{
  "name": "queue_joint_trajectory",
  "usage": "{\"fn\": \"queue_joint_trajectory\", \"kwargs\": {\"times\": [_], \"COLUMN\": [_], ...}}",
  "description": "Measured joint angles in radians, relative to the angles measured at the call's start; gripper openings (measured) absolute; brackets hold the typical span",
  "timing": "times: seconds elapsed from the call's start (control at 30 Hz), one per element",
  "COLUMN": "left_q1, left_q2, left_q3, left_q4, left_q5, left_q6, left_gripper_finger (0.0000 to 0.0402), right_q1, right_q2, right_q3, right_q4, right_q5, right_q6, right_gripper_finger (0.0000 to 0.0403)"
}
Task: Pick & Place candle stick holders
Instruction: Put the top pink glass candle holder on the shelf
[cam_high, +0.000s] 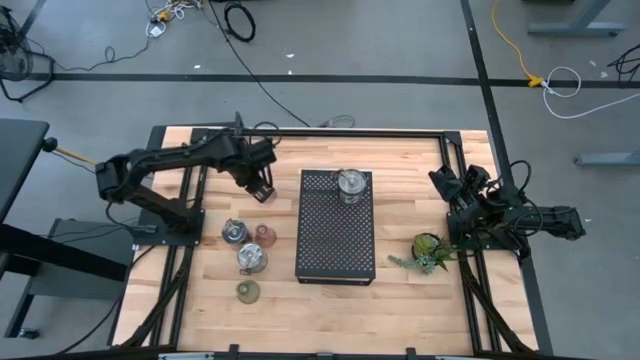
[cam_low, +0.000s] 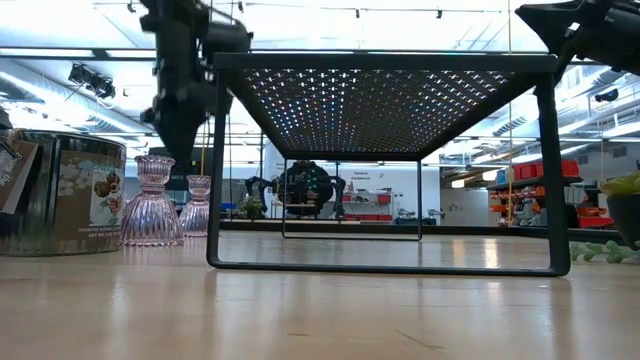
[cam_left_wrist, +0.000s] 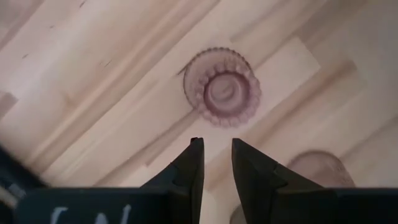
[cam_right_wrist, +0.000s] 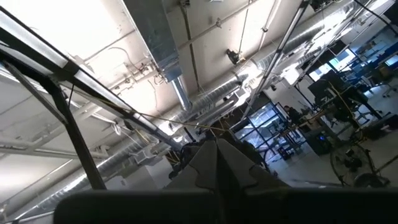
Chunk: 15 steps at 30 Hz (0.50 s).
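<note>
My left gripper (cam_high: 263, 188) hangs above the table left of the black rack, fingers pointing down with a narrow gap (cam_left_wrist: 216, 152), holding nothing. Below it a pinkish-red holder (cam_left_wrist: 222, 87) stands on the wood, with a second one (cam_left_wrist: 323, 168) beside the fingers. Both show in the low view (cam_low: 152, 203) (cam_low: 198, 205). One pinkish holder (cam_high: 264, 234), two clear silvery ones (cam_high: 234, 232) (cam_high: 252, 258) and an olive-green one (cam_high: 248, 291) stand left of the rack. A third clear holder (cam_high: 350, 185) stands on the rack's top. My right gripper (cam_right_wrist: 217, 152) is shut, pointing up, at the table's right.
The black perforated rack (cam_high: 336, 245) stands on four legs at the table's middle (cam_low: 385, 95). A small green potted plant (cam_high: 430, 252) sits right of it. A large silvery tin-like cup (cam_low: 60, 190) stands close to the low camera. Bare wood lies at the near edge (cam_high: 350, 320).
</note>
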<state>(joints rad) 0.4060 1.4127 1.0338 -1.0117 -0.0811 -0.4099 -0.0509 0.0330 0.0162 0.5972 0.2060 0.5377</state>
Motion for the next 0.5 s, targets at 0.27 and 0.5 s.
{"fn": "queue_joint_trajectory", "kwargs": {"times": [0.27,0.5], "left_q1": [0.025,0.059], "left_q2": [0.0,0.0], "left_q3": [-0.031,-0.031], "left_q4": [0.113,0.144], "left_q5": [0.03,0.031], "left_q6": [0.009,0.021], "left_gripper_finger": [0.0085,0.0085], "right_q1": [0.0,0.0], "right_q2": [0.0,0.0], "right_q3": [0.0,0.0], "right_q4": [0.0,-0.001], "right_q5": [0.023,0.023], "right_q6": [0.003,0.003], "right_gripper_finger": [0.0006,0.0006]}}
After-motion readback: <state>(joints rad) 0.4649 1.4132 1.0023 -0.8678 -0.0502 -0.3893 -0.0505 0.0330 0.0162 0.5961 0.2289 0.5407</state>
